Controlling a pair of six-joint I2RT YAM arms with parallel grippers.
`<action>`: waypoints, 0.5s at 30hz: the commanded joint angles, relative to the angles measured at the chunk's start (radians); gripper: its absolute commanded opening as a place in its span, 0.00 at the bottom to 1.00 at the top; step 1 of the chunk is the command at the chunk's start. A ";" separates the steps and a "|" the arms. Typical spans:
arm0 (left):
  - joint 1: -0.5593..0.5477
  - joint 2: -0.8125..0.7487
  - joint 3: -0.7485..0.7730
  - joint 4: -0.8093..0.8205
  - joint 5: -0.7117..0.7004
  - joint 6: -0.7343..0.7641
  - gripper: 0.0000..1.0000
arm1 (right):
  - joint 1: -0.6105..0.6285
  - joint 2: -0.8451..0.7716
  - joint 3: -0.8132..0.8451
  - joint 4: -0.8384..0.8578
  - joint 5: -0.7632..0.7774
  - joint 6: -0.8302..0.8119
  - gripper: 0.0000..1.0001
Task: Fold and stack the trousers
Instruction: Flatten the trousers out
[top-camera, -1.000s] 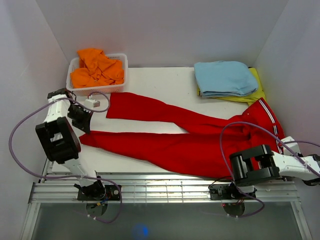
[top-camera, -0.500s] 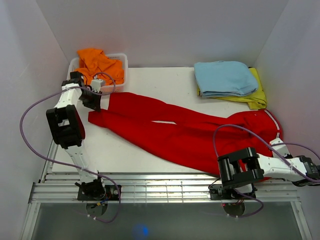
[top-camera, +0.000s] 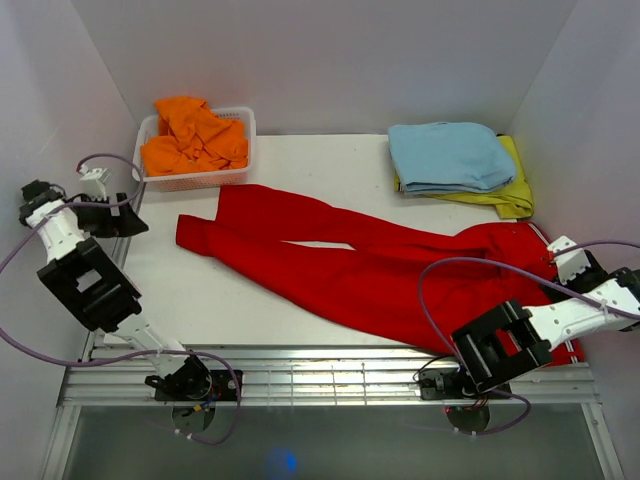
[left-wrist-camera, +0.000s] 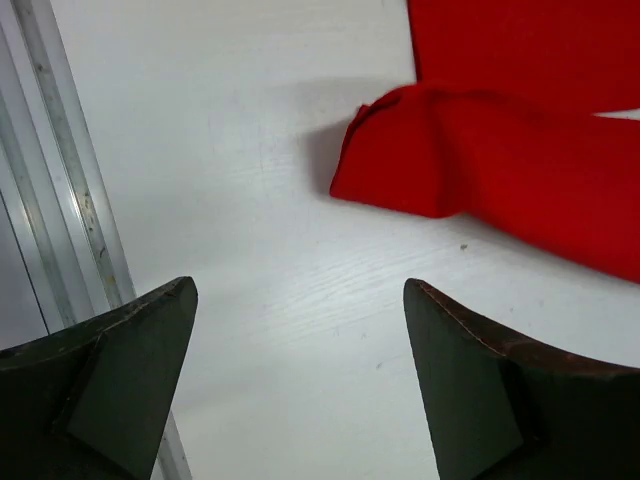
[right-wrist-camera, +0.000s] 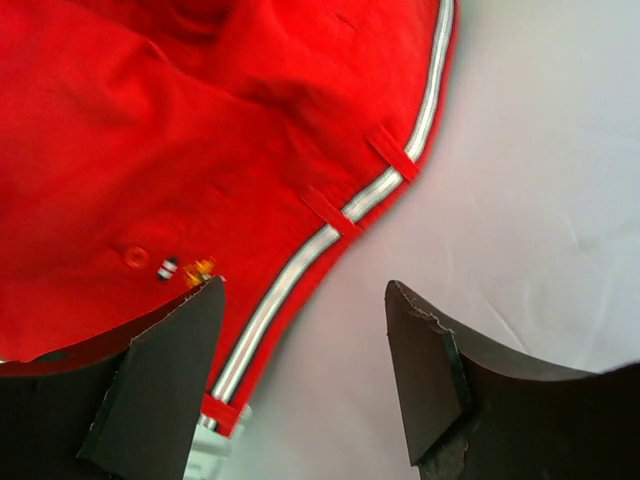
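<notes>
Trousers (top-camera: 380, 270) lie flat and unfolded across the tabletop (top-camera: 330, 160), red, running on a diagonal. The waist sits at the right edge near the front right corner, and the 2 legs reach toward the left edge. The leg ends stop short of that edge: one lies just in front of the basket (top-camera: 247, 118), the other a little nearer and further left, its end turned under into a rounded lip. A white stripe follows the waistband rim, crossed by 3 red belt loops, with bare white surface just outside it. The seat comes close to the front edge on the right side. Open room: a bare strip between the leg ends and the left edge, a broad bare patch at the front left corner, and a clear band at the back between the basket and the folded pile. The basket, in the back left corner, holds an orange garment (top-camera: 192, 135). In the back right corner a light blue garment (top-camera: 448, 155) is folded on top of a yellow garment (top-camera: 517, 190). Left gripper (left-wrist-camera: 300, 288) hangs over the left edge beside the metal rail (left-wrist-camera: 60, 180), jaws spread wide, nothing between them, clear of the nearest leg end. Right gripper (right-wrist-camera: 305, 288) hangs over the striped waistband at the right edge, jaws parted, gripping nothing.
</notes>
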 joint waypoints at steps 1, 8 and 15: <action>0.028 0.073 -0.061 -0.129 0.250 0.198 0.93 | 0.131 -0.053 0.005 -0.069 0.021 0.102 0.71; 0.041 0.224 -0.064 -0.104 0.476 0.467 0.89 | 0.317 -0.042 -0.058 -0.046 0.139 0.226 0.70; 0.016 0.366 0.031 -0.117 0.522 0.626 0.91 | 0.346 0.071 0.011 -0.049 0.173 0.331 0.70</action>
